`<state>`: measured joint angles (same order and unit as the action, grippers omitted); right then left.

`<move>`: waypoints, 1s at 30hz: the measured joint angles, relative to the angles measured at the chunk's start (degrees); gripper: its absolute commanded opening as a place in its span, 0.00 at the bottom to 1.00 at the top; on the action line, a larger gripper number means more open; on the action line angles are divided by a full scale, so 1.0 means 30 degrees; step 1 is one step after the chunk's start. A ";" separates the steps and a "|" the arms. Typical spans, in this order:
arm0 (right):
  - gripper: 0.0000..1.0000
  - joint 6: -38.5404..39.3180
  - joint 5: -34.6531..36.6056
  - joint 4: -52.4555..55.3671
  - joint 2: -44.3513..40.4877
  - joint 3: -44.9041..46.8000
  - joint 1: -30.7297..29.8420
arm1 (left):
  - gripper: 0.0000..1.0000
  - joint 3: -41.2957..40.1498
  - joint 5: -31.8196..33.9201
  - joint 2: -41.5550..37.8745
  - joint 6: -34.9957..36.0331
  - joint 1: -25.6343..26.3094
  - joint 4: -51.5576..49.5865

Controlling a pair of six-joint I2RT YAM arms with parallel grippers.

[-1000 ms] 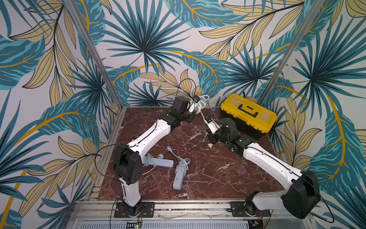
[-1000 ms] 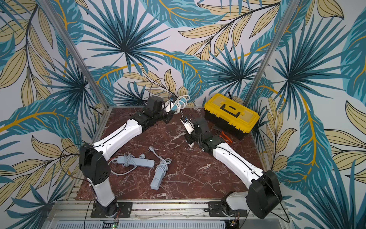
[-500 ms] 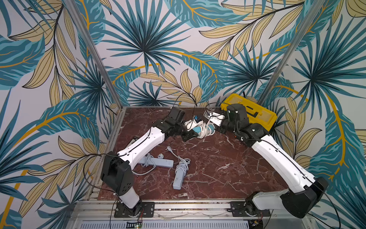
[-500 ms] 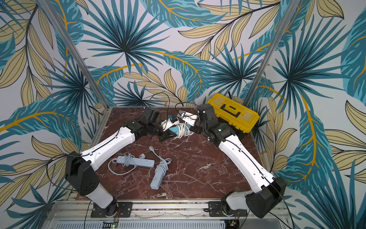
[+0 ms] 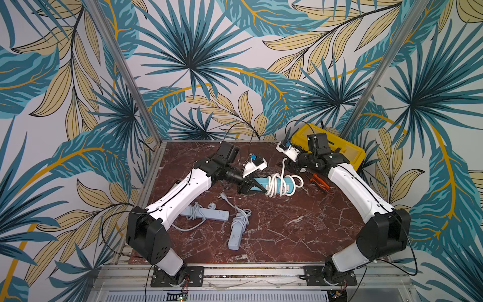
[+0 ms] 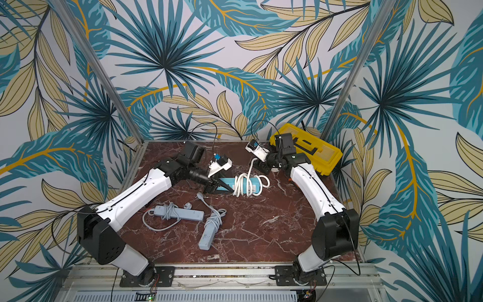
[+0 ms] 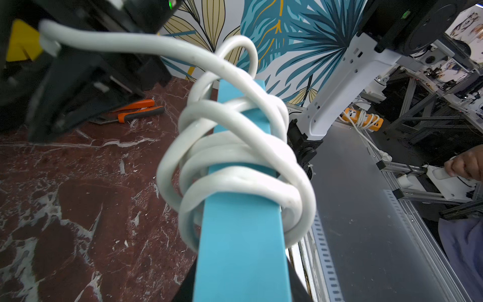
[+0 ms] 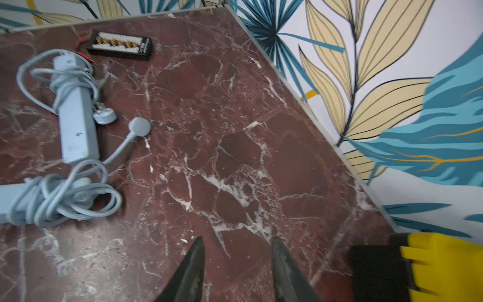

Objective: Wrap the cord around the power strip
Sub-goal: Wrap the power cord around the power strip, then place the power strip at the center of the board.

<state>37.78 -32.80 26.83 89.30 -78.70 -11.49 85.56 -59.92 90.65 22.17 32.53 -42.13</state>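
marble tabletop (image 5: pixel 287 230): left fingers (image 5: pixel 247 187) clamp the power strip (image 5: pixel 262 182); right fingers (image 8: pixel 192 269) gape empty beside its cord (image 5: pixel 277 183).

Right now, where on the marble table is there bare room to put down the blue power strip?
Bare: the marble table front right, between the grey power strips, the right arm and the front rail. Crowded: front left around those strips; back right near the yellow toolbox and orange pliers.
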 measured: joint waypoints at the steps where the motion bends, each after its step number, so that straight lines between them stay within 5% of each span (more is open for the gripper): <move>1: 0.42 -0.0772 -0.0561 -0.0845 -0.0058 0.0707 0.0080 | 0.00 0.0240 -0.0182 0.0000 -0.0029 0.0022 -0.0080; 8: 0.42 -0.5530 -0.2412 -0.6346 -0.0197 0.3796 0.0291 | 0.00 0.1537 -0.0488 0.0000 -0.1158 0.0029 0.0423; 15: 0.31 -1.2320 -0.2404 -1.2072 -0.0605 0.7592 0.0299 | 0.00 -0.0029 0.1792 0.0000 -0.5632 0.0066 0.5880; 22: 0.26 -1.8986 -0.1392 -1.3646 -0.2084 1.0652 0.0240 | 0.00 -0.2652 0.7781 0.0117 -1.0127 0.0758 1.1067; 30: 0.21 -2.3088 -0.0488 -1.2524 -0.5362 1.2604 0.0189 | 0.00 -0.5217 1.6334 0.1530 -1.4440 0.2688 1.4076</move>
<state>-31.48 -34.26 -10.74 73.21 -40.88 -10.92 69.91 -10.92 95.24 -21.15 40.60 0.10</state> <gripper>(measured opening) 0.227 0.328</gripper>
